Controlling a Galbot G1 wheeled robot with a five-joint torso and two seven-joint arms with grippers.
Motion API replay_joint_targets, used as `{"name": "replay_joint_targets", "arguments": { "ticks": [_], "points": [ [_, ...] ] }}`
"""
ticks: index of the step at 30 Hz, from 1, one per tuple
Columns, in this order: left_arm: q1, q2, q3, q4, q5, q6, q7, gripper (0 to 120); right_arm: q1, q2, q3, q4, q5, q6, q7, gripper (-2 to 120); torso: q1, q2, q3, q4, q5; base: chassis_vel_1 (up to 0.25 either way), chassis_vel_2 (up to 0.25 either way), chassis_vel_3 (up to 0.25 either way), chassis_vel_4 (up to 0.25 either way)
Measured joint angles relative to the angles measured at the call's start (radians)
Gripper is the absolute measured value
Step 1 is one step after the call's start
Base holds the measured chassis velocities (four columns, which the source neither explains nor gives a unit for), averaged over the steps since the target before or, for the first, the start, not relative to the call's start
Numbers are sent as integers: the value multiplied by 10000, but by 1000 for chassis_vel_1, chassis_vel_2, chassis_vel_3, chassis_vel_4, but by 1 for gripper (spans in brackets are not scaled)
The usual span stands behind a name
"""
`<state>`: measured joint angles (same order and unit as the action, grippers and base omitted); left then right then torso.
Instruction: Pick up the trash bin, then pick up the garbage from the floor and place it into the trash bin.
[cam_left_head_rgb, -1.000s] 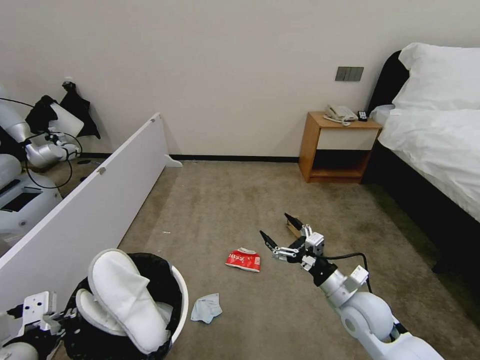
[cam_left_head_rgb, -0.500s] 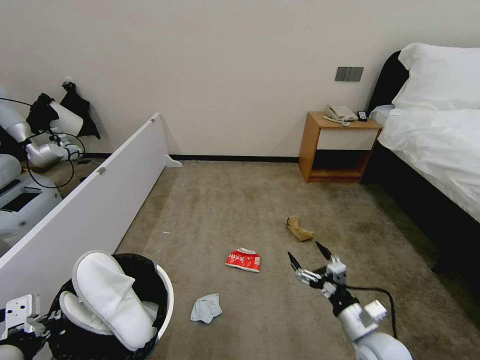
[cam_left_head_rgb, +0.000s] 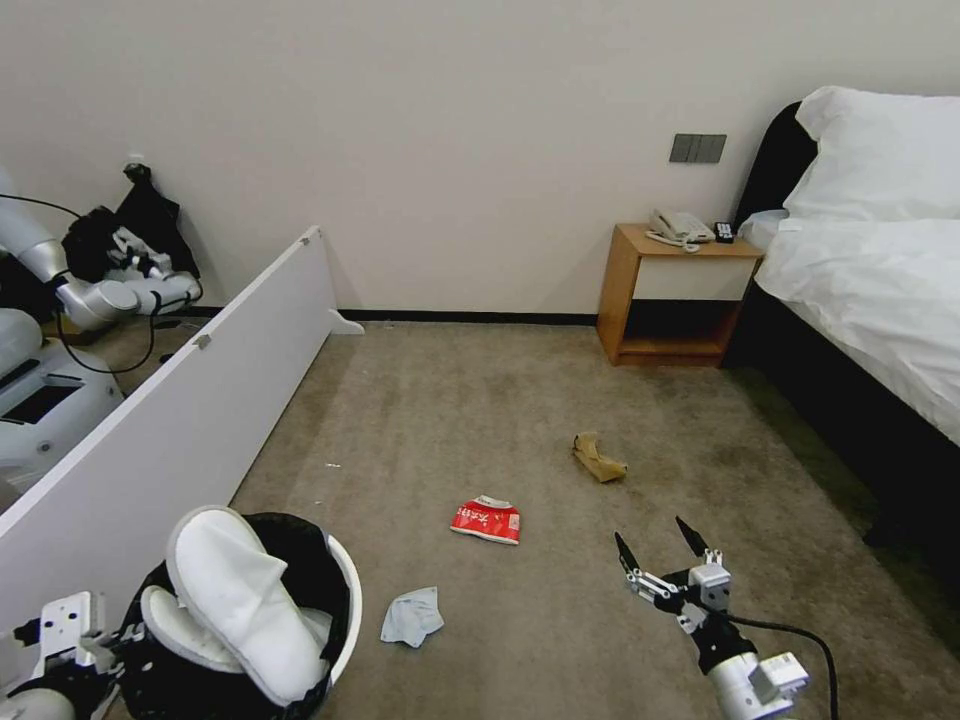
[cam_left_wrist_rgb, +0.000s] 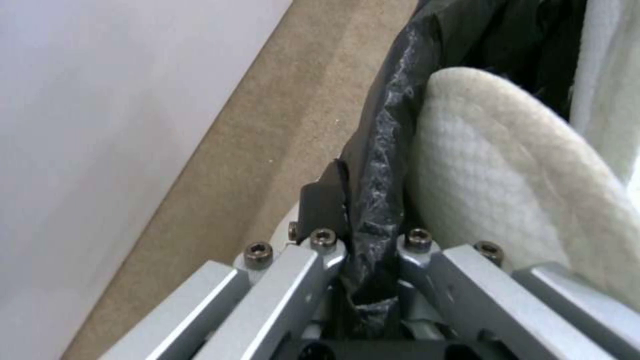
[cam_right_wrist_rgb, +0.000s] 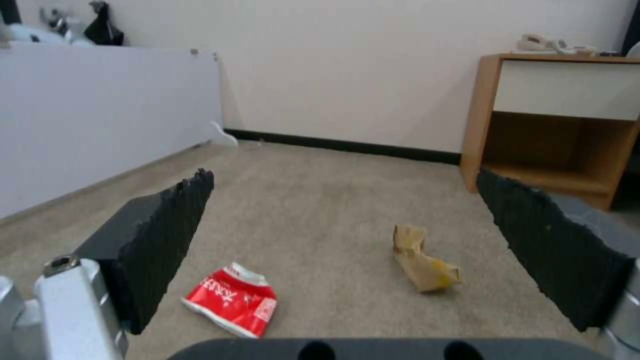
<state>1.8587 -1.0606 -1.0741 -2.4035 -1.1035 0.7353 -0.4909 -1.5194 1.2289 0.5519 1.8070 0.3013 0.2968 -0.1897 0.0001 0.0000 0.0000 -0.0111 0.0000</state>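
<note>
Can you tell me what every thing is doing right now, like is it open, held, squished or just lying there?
trash bin: upright, black liner, gripped at its rim.
left end effector: shut on the bin's rim.
right end effector: open, holding nothing, above the carpet.
slippers: stuffed in the bin, one sticking out.
red packet: flattened, lying on the floor.
brown paper bag: crumpled, on the floor.
tissue: crumpled, on the floor beside the bin.
</note>
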Motion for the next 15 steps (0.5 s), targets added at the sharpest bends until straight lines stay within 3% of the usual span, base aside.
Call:
{"name": "replay_joint_targets", "arguments": {
  "ticks": [15],
  "points": [
    [-30, 144, 173, 128, 667, 0, 320, 2, -277, 36, 136, 155, -192, 38, -78, 100, 0, 0, 0, 0, 0, 0, 0, 0, 0]
  ]
}}
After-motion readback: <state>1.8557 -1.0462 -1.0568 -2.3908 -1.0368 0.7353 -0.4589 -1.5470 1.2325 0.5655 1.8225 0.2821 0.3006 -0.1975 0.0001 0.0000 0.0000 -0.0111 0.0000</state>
